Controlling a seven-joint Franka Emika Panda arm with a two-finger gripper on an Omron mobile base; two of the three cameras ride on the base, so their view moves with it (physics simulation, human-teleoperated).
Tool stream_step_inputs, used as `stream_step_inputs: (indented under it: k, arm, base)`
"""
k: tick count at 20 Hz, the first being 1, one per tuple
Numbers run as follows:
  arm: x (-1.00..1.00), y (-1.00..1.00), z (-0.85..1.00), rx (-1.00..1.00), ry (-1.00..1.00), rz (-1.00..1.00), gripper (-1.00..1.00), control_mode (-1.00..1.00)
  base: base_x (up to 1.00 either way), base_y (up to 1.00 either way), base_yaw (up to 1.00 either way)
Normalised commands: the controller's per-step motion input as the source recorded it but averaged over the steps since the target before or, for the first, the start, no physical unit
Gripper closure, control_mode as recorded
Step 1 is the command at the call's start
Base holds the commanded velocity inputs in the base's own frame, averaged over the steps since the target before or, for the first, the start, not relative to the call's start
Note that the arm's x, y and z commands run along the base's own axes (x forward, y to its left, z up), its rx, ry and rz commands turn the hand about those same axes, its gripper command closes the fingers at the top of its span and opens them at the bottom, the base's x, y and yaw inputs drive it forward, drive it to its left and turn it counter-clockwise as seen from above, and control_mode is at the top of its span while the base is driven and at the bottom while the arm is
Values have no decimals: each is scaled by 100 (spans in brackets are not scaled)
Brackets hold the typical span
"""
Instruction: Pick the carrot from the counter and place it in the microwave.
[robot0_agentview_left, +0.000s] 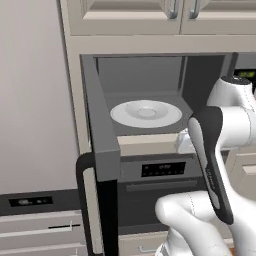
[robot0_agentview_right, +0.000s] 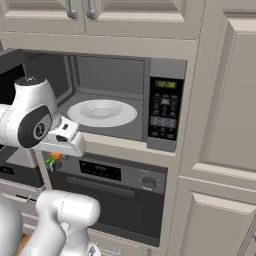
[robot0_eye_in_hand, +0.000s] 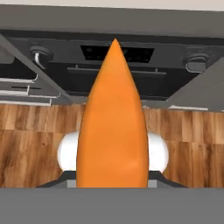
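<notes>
Carrot (robot0_eye_in_hand: 113, 127) held in the gripper (robot0_agentview_right: 54, 161), fingers closed on its thick end; tip points to 12 o'clock in the hand view, toward the oven (robot0_eye_in_hand: 118, 65) front, wood floor (robot0_eye_in_hand: 35, 144) beneath. In the right base view the hand sits just below the microwave (robot0_agentview_right: 120, 75) sill, at about 8 o'clock from the turntable plate (robot0_agentview_right: 102, 113); a speck of orange and green shows under the hand, probably the carrot top, though it is small. Microwave door (robot0_agentview_left: 100, 135) stands open at 9 o'clock of the cavity.

Risks: hand is still below the cavity floor, so a straight push forward would strike the sill or oven panel. Carrot tapers; a loose grip could let it slip.
</notes>
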Motion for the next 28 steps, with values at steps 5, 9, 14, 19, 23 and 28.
stream_step_inputs:
  k: [5, 9, 14, 19, 23, 28]
  arm:
    - [62, 0, 44, 0, -63, 18, 100, -100]
    - [100, -5, 20, 5, -26, 16, 100, -100]
    - [100, -15, 0, 13, -5, 18, 100, -100]
    - [100, 23, 0, 13, -5, 6, 100, -100]
    - [100, 34, 0, 12, 0, 0, 100, -100]
    - [100, 1, -26, 6, 6, 0, 100, -100]
  base:
    - [0, 0, 0]
    - [0, 0, 0]
    - [0, 0, 0]
    - [0, 0, 0]
    - [0, 0, 0]
    - [0, 0, 0]
